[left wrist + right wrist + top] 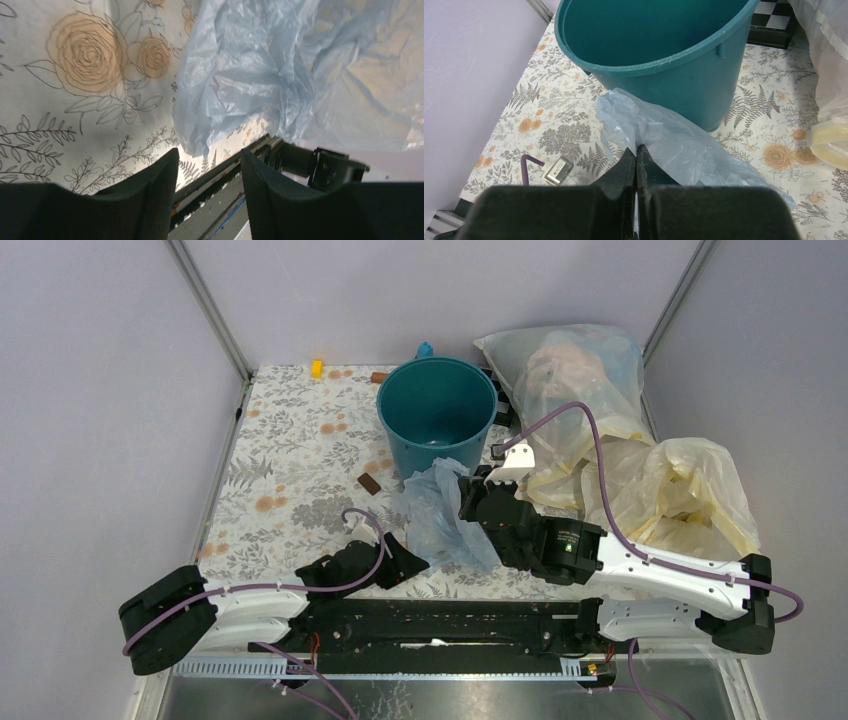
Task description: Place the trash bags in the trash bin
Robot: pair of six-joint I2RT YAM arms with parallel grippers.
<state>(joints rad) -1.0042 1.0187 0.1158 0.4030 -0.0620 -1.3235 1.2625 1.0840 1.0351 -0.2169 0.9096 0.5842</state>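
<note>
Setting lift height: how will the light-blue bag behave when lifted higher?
Probably floppy: the trash bag hangs crumpled, so it should keep dangling below the right gripper. Likely light, being thin and translucent; may snag the trash bin rim.

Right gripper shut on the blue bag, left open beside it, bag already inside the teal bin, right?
Not inside. The blue bag is outside the teal bin, hanging at its near side, as the right wrist view shows. The right gripper is shut on it; the left gripper is open beside it.
</note>
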